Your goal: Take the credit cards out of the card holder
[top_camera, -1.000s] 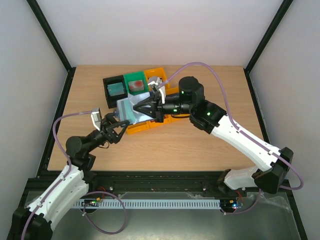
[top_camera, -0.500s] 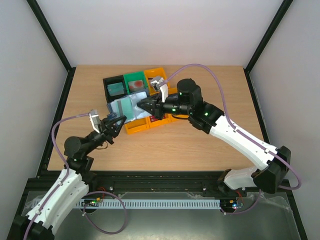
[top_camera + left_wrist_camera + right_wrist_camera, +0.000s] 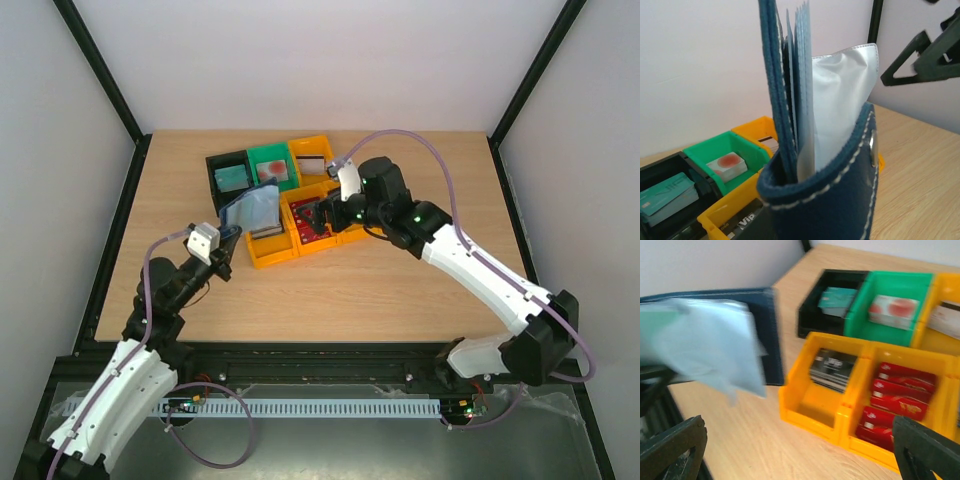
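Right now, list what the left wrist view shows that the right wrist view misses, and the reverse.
Only left wrist: the metal snap on the card holder, seen up close. Only right wrist: the red cards in an orange bin. Both: the navy card holder, the black bin with teal cards, and the green bin.

The left end effector (image 3: 226,236) grips the card holder (image 3: 252,207) by its lower corner. The holder is raised and tilted above the desk (image 3: 400,290), at 1 o'clock from the end effector. At 3 o'clock of the holder, the right end effector (image 3: 316,216) hangs over an orange bin (image 3: 320,247) of red cards (image 3: 320,236). At the holder's 11 o'clock, a black bin (image 3: 214,180) holds a teal card (image 3: 233,177).
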`<control>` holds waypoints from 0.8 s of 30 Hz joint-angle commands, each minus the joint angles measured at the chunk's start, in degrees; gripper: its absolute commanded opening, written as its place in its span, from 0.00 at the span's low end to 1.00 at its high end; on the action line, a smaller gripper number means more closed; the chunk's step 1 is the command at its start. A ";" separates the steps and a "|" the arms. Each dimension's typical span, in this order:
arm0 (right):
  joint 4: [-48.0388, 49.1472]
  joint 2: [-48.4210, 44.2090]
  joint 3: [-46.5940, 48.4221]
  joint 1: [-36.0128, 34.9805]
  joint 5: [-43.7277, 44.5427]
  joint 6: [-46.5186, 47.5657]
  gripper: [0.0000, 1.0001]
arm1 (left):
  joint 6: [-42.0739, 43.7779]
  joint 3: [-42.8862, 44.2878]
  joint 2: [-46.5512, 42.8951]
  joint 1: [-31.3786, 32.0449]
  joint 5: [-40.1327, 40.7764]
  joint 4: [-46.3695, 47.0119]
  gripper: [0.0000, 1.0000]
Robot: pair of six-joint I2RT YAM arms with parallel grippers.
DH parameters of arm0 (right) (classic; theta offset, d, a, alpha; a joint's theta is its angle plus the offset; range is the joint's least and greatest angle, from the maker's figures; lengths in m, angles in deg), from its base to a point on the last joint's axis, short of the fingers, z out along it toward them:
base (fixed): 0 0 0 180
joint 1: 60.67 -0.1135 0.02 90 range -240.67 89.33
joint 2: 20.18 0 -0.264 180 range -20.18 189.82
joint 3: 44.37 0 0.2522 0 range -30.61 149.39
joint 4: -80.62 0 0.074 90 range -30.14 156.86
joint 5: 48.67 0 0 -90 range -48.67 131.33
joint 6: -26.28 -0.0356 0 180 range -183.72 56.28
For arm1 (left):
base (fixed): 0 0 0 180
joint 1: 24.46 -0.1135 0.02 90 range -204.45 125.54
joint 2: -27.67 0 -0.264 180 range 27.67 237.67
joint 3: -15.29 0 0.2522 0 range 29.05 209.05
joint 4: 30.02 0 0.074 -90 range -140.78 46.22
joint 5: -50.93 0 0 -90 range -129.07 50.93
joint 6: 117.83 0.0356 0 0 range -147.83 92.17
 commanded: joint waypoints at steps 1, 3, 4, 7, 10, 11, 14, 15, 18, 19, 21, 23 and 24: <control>7.12 -4.92 -1.02 -3.66 -8.32 6.40 0.99 | 3.55 1.63 -0.59 -0.13 1.02 -0.17 0.02; 10.24 -4.37 -0.88 -6.17 -4.45 5.78 0.99 | 5.23 1.68 -0.46 -0.08 2.43 -0.23 0.02; 11.13 -3.54 -0.31 -7.44 -2.01 5.56 0.99 | 6.00 1.86 -0.44 -0.04 2.80 -0.42 0.02; 13.23 0.18 1.87 -9.55 -0.70 4.44 0.99 | 4.77 2.53 -0.79 -0.07 0.58 -0.93 0.02; 14.96 2.51 2.41 -9.69 -0.92 3.54 0.99 | -1.36 3.11 -2.01 -0.22 -6.08 0.05 0.02; 15.66 2.56 2.07 -9.63 -0.26 3.50 0.99 | -3.35 3.17 -2.30 -0.29 -8.29 0.70 0.02; 20.50 1.14 -0.81 -9.56 1.32 3.11 0.99 | -6.84 3.53 -2.89 -0.45 -12.40 2.46 0.02; 21.68 0.59 -1.84 -9.54 1.68 3.10 0.99 | -7.31 3.66 -2.96 -0.47 -13.49 2.82 0.02; 20.96 0.48 -2.19 -9.08 1.95 4.64 0.99 | -7.66 3.75 -3.98 -0.61 -18.99 4.91 0.02; 20.99 0.13 -2.65 -8.39 0.86 4.75 0.99 | -7.80 3.65 -4.68 -0.65 -21.97 5.97 0.02; 23.16 -1.21 -5.21 -5.68 -3.74 3.29 0.99 | -9.05 3.21 -6.13 -0.65 -24.71 8.31 0.02; 25.82 -2.94 -8.07 -2.91 -9.92 2.64 0.99 | -10.32 3.00 -6.86 -0.65 -25.77 9.62 0.02; 26.48 -3.60 -9.10 -2.49 -12.51 3.10 0.99 | -10.44 2.99 -6.93 -0.70 -26.69 10.06 0.02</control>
